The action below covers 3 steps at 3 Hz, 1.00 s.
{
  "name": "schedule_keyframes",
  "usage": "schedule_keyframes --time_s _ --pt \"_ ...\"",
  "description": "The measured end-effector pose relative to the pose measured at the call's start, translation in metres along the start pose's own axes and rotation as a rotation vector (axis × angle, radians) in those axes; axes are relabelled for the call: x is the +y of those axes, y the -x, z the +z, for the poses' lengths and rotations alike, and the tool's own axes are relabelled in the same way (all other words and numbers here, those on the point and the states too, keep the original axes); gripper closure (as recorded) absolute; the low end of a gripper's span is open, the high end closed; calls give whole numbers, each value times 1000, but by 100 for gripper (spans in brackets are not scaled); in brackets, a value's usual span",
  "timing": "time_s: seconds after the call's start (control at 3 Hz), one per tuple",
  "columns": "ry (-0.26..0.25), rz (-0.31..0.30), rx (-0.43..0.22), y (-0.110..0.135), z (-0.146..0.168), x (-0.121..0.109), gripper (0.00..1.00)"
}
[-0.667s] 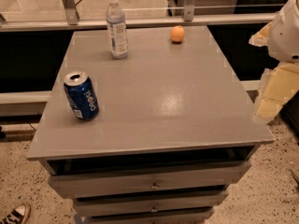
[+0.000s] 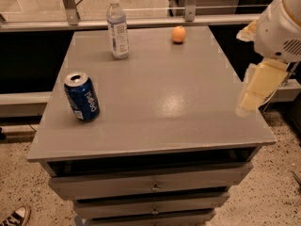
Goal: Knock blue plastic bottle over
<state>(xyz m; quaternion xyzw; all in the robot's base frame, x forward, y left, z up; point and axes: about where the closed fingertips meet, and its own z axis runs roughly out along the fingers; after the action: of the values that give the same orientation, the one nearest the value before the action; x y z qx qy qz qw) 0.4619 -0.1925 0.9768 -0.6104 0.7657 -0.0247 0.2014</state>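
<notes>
The blue plastic bottle (image 2: 117, 27) stands upright near the table's far left edge; it is clear and bluish with a white cap and a white-and-blue label. My gripper (image 2: 256, 87) hangs at the right edge of the table, cream-coloured below the white arm housing (image 2: 282, 27). It is far from the bottle, most of the table's width to its right and nearer the front. It holds nothing that I can see.
A dark blue soda can (image 2: 83, 97) stands upright at the front left of the grey table (image 2: 160, 102). An orange (image 2: 178, 34) lies at the far middle-right. Drawers sit below the tabletop. A shoe (image 2: 14, 217) shows on the floor at bottom left.
My gripper has moved a little to the left, now over the table's right edge. The bottle, can and orange have not moved.
</notes>
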Motion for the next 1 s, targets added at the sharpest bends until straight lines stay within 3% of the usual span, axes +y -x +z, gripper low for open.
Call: schedule_keyframes --time_s 0.33,0.67,1.0 --pt "-16 -18 -97 30 17 -14 0" --pt "3 -27 -192 73 43 -27 0" --pt "3 -27 -192 73 43 -27 0"
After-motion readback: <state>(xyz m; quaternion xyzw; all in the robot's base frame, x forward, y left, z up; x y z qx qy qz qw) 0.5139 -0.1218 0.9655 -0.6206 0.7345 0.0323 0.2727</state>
